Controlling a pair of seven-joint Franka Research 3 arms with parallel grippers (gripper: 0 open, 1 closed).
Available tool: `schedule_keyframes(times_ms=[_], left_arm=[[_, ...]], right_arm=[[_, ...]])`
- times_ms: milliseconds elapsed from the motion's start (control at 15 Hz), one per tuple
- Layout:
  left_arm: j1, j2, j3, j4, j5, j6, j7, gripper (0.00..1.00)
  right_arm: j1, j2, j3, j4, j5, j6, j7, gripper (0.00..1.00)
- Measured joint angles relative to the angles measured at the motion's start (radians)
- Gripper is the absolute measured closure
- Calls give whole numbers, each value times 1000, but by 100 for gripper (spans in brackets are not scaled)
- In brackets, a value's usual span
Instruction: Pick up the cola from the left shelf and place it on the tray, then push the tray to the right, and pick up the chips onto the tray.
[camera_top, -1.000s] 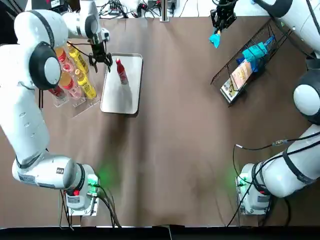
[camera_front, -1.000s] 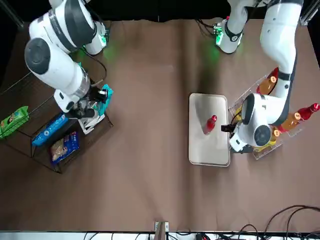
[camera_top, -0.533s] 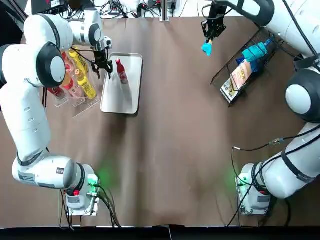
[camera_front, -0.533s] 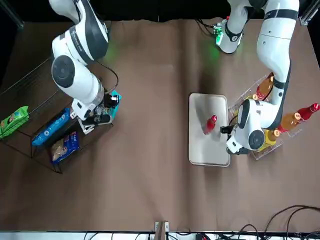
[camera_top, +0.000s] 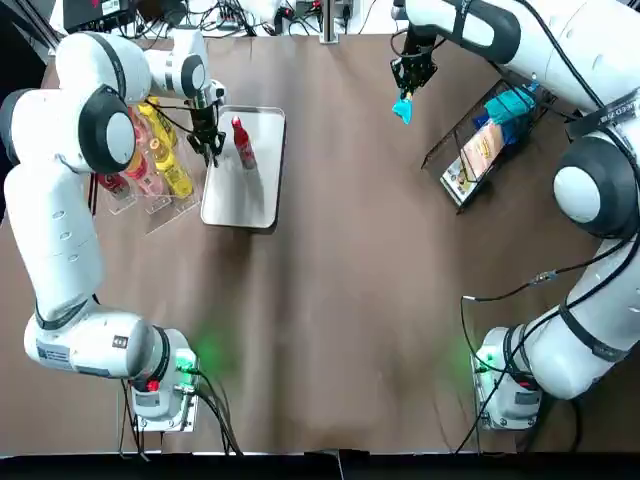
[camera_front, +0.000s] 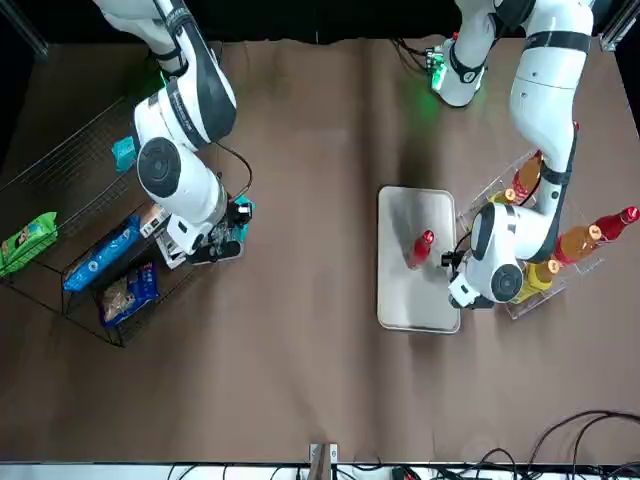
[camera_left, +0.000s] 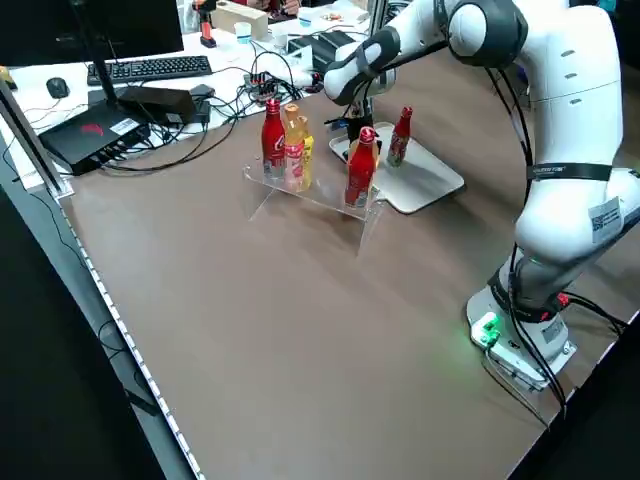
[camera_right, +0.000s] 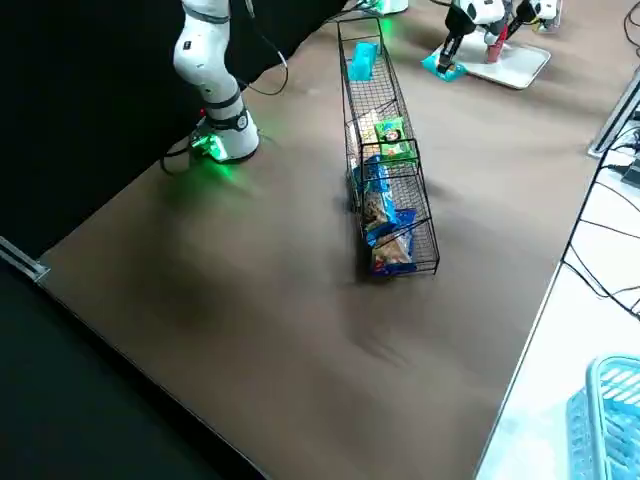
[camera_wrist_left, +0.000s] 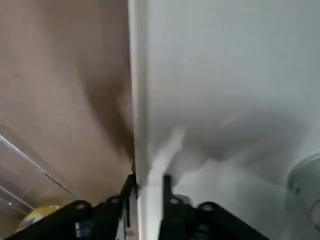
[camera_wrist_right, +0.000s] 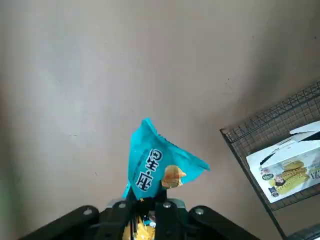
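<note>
Chips (camera_top: 402, 108) moved left, nearer tray (camera_top: 250, 195).

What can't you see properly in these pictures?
Left wrist view, left gripper at the tray's rim: the picture's edge cuts off the cola bottle.
Top view: the left arm covers some shelf bottles.
Right wrist view: the right gripper hides the chips bag's bottom.
Right side view: basket snack packets are too small to read.

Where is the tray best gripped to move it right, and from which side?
Grip the tray by the thin raised lip of its long edge beside the shelf, coming from above. It lies flat and low, so only the lip offers a hold; the left gripper straddles it there, near the cola bottle. The right gripper holds the chips bag.
</note>
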Motion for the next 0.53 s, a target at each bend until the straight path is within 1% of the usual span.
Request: schedule_keyframes(times_ms=[133, 200, 533], left_arm=[[-1, 0, 1, 2, 3, -1, -7, 89], [0, -3, 0, 3, 3, -8, 1, 94], [-6, -2, 0, 3, 3, -5, 1, 95]], right_arm=[[0, 4, -2, 0, 0, 0, -1, 85], [0, 5, -3, 0, 0, 0, -3, 85], [-6, 11, -10, -1, -1, 0, -47, 85]])
